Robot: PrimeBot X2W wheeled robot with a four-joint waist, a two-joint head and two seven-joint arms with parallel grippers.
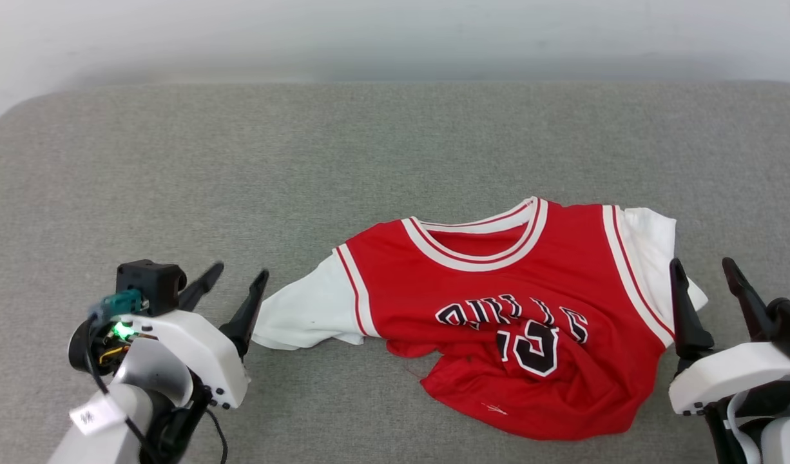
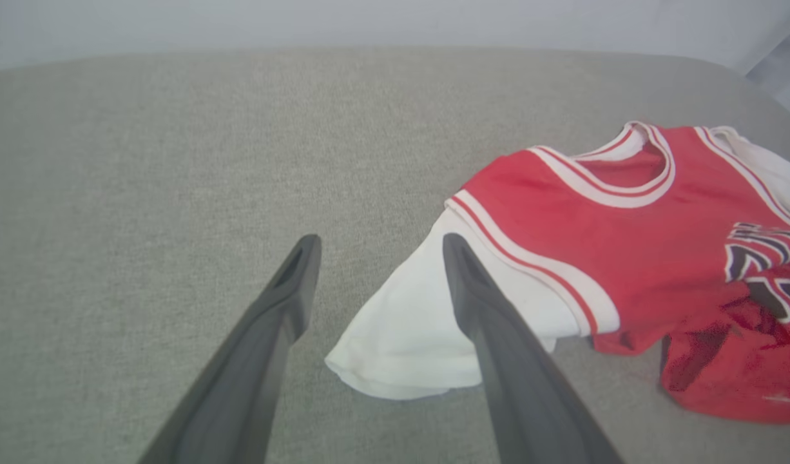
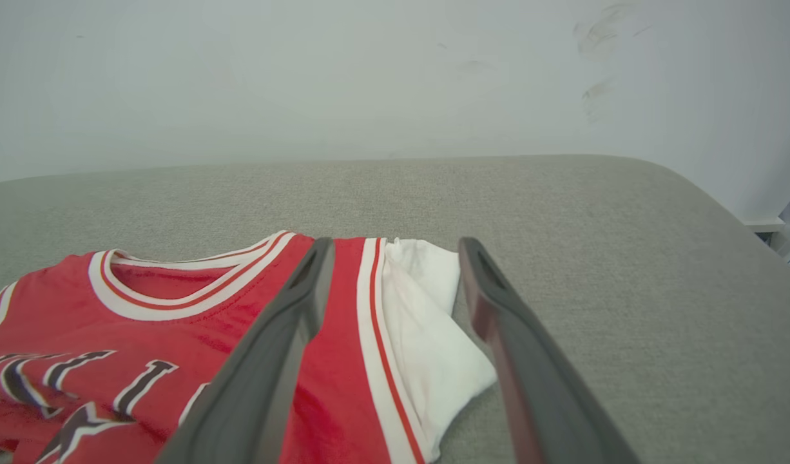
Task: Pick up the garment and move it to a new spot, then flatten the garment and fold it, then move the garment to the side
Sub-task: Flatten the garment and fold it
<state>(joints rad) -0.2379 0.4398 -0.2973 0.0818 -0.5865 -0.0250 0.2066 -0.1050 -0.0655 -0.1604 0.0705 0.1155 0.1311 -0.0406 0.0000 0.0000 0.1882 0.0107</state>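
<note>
- The garment (image 1: pixel 498 309) lies front-up on the grey fabric surface (image 1: pixel 240 161), neck towards the far edge, right of centre in the head view.
- Its lower half is bunched and wrinkled, and the black lettering (image 1: pixel 517 322) is folded in on itself.
- One white sleeve (image 1: pixel 305 316) stretches out flat, its end just beside the left gripper (image 1: pixel 240 270).
- That gripper's fingers are spread wide with nothing between them. In the left wrist view the sleeve edge shows in the gap beyond the tips.
- Over on the other side, the right gripper (image 1: pixel 702 262) hangs at the other white sleeve (image 1: pixel 653 251), jaws parted wide and holding nothing.
- Its inner finger crosses the striped trim in the right wrist view; contact with the cloth is impossible to call.
- A pale wall (image 1: pixel 395 32) rises behind the surface, with faint scuffs (image 3: pixel 595 38) up high.
</note>
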